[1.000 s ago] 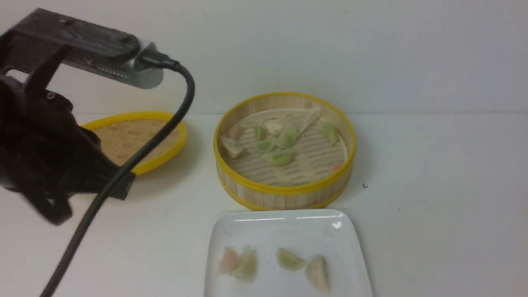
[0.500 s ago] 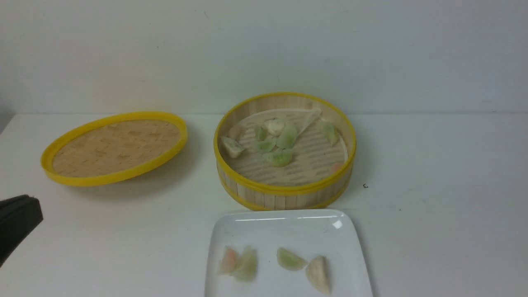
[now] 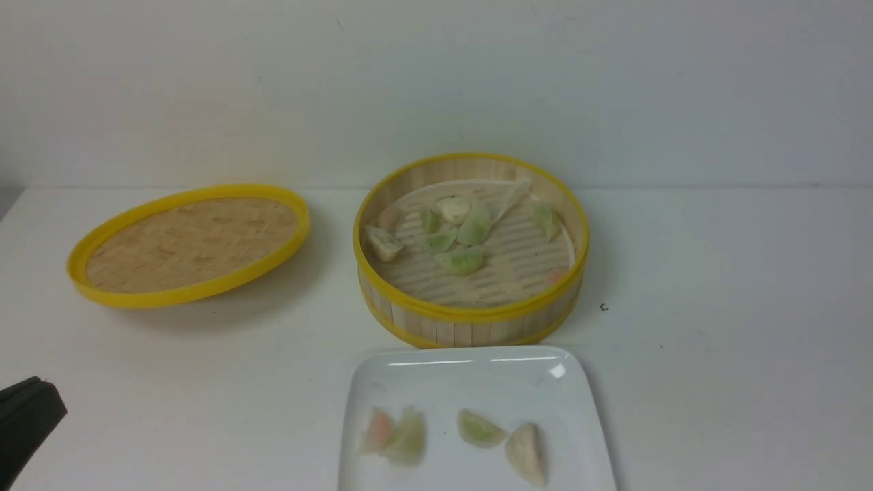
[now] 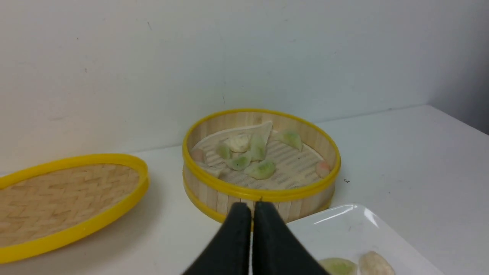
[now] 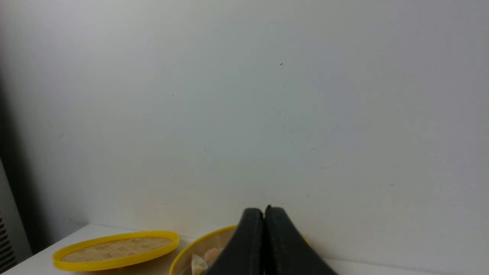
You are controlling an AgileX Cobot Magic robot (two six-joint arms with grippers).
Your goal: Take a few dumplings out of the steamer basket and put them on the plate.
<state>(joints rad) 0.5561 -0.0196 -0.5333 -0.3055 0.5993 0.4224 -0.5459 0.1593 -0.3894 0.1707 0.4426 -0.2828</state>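
Observation:
The round bamboo steamer basket (image 3: 470, 329) stands mid-table with several green, cream and pinkish dumplings (image 3: 461, 260) on its slatted floor. In front of it lies the white square plate (image 3: 477, 378), holding several dumplings (image 3: 479, 429): a pink and green pair on the left, a green and a cream one on the right. My left gripper (image 4: 251, 208) is shut and empty, hanging short of the basket (image 4: 259, 194) and beside the plate (image 4: 344, 229). Only its black tip (image 3: 27, 416) shows at the front view's lower left edge. My right gripper (image 5: 263, 212) is shut and empty, raised and facing the wall.
The flat woven yellow-rimmed lid (image 3: 187, 242) lies tilted to the left of the basket. A white wall rises close behind both. A small dark speck (image 3: 603, 307) marks the table to the right of the basket.
My left arm has pulled back out of the front view, from in front of the lid down to the lower left corner. Basket, plate and dumplings have not moved.

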